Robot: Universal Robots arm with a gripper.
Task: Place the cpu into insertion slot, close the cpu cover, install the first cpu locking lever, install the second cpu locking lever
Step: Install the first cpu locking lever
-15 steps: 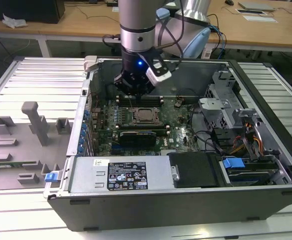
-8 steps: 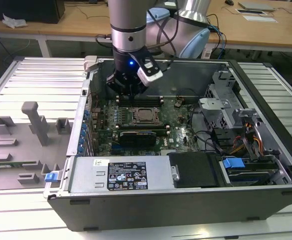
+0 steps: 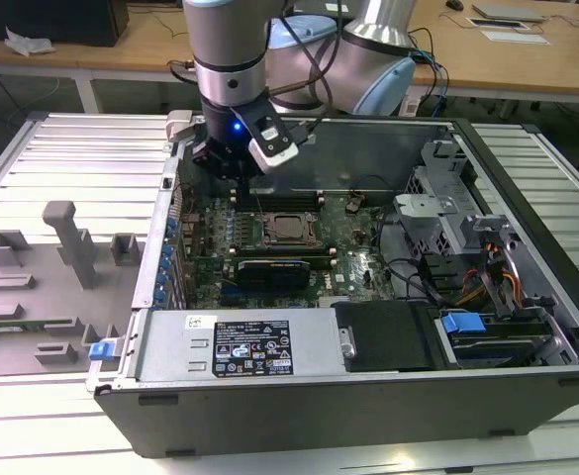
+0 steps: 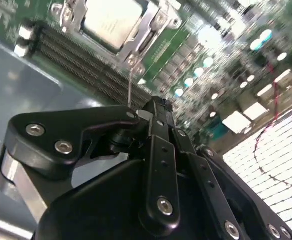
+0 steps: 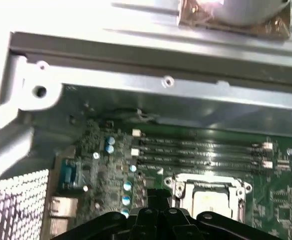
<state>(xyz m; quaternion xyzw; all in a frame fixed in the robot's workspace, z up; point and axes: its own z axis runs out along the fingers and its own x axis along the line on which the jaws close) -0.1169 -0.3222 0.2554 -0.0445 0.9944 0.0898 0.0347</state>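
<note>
Exterior view: a robot arm reaches into an open computer case. Its gripper hangs low over the green circuit board, near the insertion slot, on the slot's far side toward the exterior view's left. The cpu lies in the slot.

Second wrist view: the cpu's pale top is framed by the cpu cover, which lies flat over the slot. A thin locking lever rises from beside the slot toward the black fingers. The fingers are drawn together; whether they touch the lever cannot be told.

First wrist view: the narrow pincer points at the board just beside the slot, with memory slots beyond the slot.

Judgement: placing and covering look done, and lever work is in hand. It calls for a precise push on a thin, springy rod, down and under its catch
</note>
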